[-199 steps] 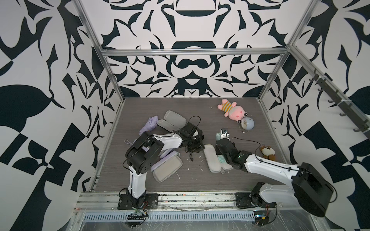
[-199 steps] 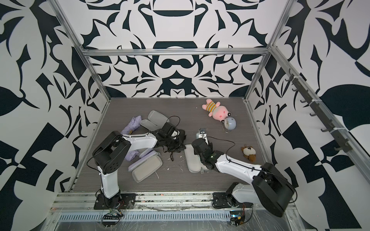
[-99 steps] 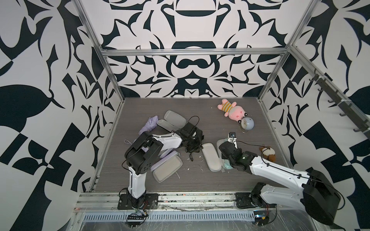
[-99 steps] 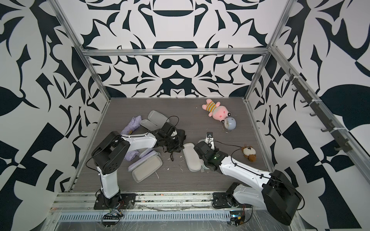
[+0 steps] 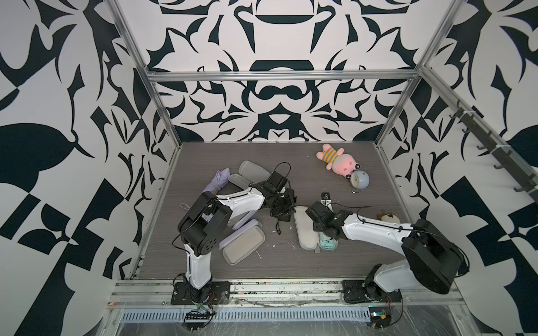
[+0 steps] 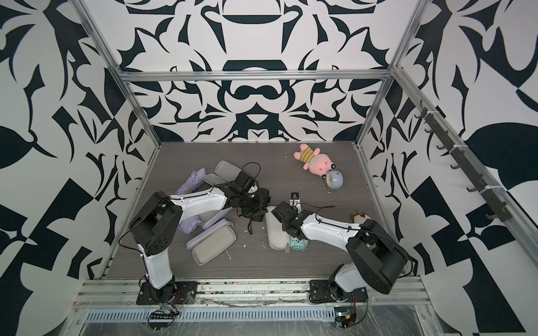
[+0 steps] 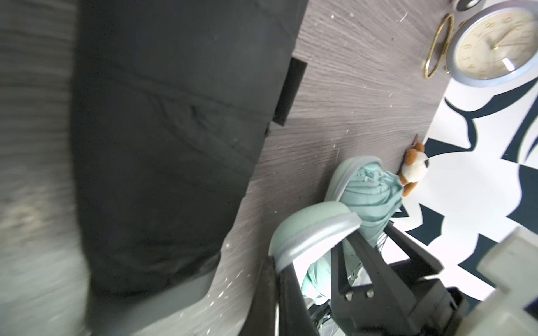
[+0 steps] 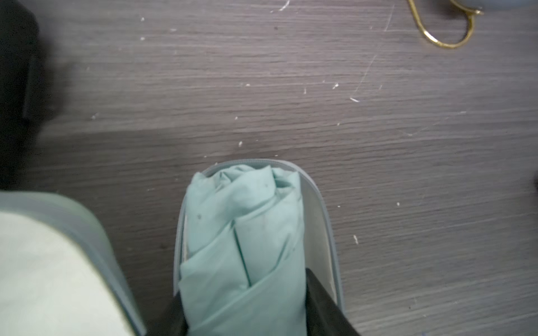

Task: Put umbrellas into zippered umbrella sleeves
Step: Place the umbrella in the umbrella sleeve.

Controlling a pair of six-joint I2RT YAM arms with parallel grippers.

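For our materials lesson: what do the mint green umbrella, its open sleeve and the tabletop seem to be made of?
Mint green umbrella: thin woven fabric, matte, shown by soft folds and creases.
Mint green sleeve: seemingly a stiff moulded shell, smooth pale lining, grey zip edge.
Tabletop: grey wood-grain, probably laminate; streaked lines, fine scratches.

Hour numerals on clock (image 7: pixel 495 46) face.

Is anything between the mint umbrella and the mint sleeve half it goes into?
Nothing visible. The mint umbrella already lies inside the open mint sleeve, with the right claw straddling it. The sleeve's other half lies open alongside.
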